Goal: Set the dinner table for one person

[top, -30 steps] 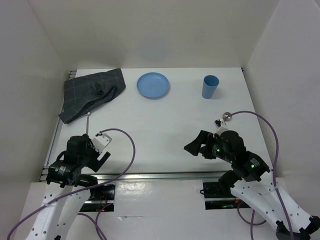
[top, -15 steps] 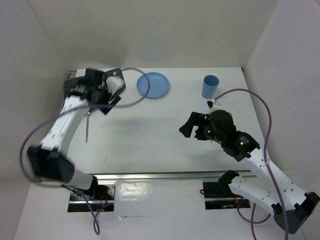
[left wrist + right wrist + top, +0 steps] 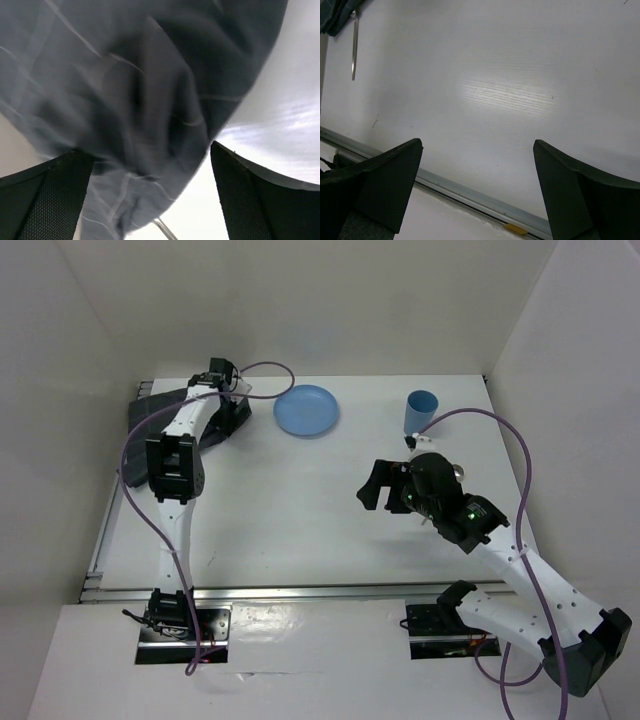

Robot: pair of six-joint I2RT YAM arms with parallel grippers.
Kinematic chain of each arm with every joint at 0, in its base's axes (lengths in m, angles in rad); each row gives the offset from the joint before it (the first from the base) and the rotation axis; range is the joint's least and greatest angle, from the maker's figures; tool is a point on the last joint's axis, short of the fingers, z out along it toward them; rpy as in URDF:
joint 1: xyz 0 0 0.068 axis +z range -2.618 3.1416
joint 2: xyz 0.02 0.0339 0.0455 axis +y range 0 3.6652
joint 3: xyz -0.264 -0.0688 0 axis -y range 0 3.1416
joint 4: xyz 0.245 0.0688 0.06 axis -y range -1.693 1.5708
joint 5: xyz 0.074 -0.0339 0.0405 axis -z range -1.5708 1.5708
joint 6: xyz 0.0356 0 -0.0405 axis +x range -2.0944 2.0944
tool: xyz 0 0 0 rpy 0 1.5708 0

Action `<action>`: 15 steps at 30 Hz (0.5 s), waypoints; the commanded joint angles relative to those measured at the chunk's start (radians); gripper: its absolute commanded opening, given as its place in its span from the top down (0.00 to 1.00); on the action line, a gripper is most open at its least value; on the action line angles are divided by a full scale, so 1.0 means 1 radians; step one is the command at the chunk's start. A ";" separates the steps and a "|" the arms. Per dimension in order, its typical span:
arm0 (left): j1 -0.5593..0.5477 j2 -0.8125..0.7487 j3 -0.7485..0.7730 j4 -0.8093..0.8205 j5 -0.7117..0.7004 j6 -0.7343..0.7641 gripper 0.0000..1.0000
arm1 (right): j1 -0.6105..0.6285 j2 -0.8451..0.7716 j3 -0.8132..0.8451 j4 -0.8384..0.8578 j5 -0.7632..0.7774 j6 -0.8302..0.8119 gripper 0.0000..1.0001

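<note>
The white dinner table [image 3: 300, 520] carries a crumpled dark grey checked cloth [image 3: 143, 430] at its far left. A blue plate [image 3: 307, 410] and an upright blue cup [image 3: 420, 413] stand along the far edge. My left gripper [image 3: 228, 410] is stretched out over the cloth's right end. In the left wrist view it is open [image 3: 150, 155], close above the cloth's folds [image 3: 140, 90], and holds nothing. A metal utensil's end [image 3: 166, 229] pokes out from under the cloth. My right gripper [image 3: 378, 490] is open and empty above the bare table [image 3: 520, 75].
The utensil's handle [image 3: 354, 45] lies below the cloth's corner [image 3: 332, 12] in the right wrist view. A metal rail [image 3: 300, 592] runs along the near edge. White walls [image 3: 560, 360] close in the table on three sides.
My left arm has swung from the near left out to the far left and now hangs over the cloth. My right gripper has risen and moved a little left and farther out.
</note>
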 commanded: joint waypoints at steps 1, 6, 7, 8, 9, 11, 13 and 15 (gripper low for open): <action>-0.008 -0.012 -0.051 0.028 -0.061 -0.007 0.10 | 0.006 -0.001 0.042 0.048 0.029 -0.018 0.00; -0.008 -0.045 -0.088 0.018 0.008 -0.007 0.89 | 0.006 0.027 0.045 0.075 0.029 -0.018 0.00; -0.008 -0.070 -0.112 0.033 0.033 -0.016 1.00 | 0.006 0.037 0.036 0.090 0.001 -0.018 0.00; -0.008 -0.099 -0.122 0.043 0.051 -0.016 1.00 | 0.006 0.051 0.036 0.115 -0.011 -0.018 0.00; -0.008 -0.132 -0.131 0.064 0.070 -0.030 1.00 | 0.006 0.062 0.036 0.115 -0.011 -0.018 0.00; -0.008 -0.260 -0.151 0.089 0.108 -0.030 1.00 | 0.006 0.096 0.068 0.124 -0.036 -0.040 0.00; -0.017 -0.347 -0.125 0.098 0.129 -0.010 1.00 | 0.006 0.117 0.088 0.124 -0.036 -0.050 0.00; -0.017 -0.470 -0.075 0.063 0.242 0.016 1.00 | 0.006 0.137 0.100 0.136 -0.048 -0.061 0.00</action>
